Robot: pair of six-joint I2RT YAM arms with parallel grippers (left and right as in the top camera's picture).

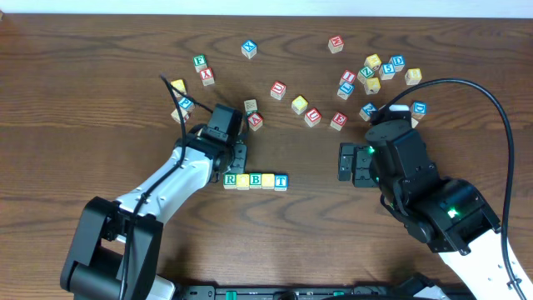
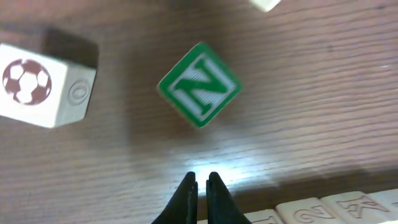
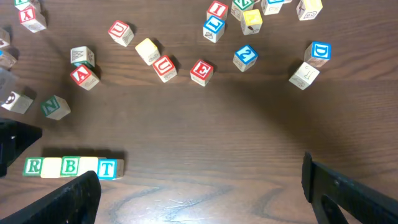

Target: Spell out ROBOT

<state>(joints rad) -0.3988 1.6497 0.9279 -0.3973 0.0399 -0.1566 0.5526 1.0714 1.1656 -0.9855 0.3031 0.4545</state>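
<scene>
Left tool [image 2: 202, 179] clenched near green N cube [image 2: 199, 84], right tool [image 1: 345, 162] released, row [image 3: 70, 166] reads R, B, T

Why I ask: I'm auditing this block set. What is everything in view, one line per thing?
ROBOT row: five cubes, green R, plain yellow, green B, plain yellow, blue T; touching in a line, front centre.
N cube: one, green; just beyond the left gripper, turned askew.
Soccer-ball cube: one, pale wood, maroon picture; left of the N cube in the left wrist view.
Loose cubes: roughly two dozen, red, blue, green, yellow; scattered over the far half, densest far right.
Table: one, dark brown wood.
Left gripper: one, black; shut, empty, by the row's R end.
Right gripper: one, black; open, empty, right of centre.
</scene>
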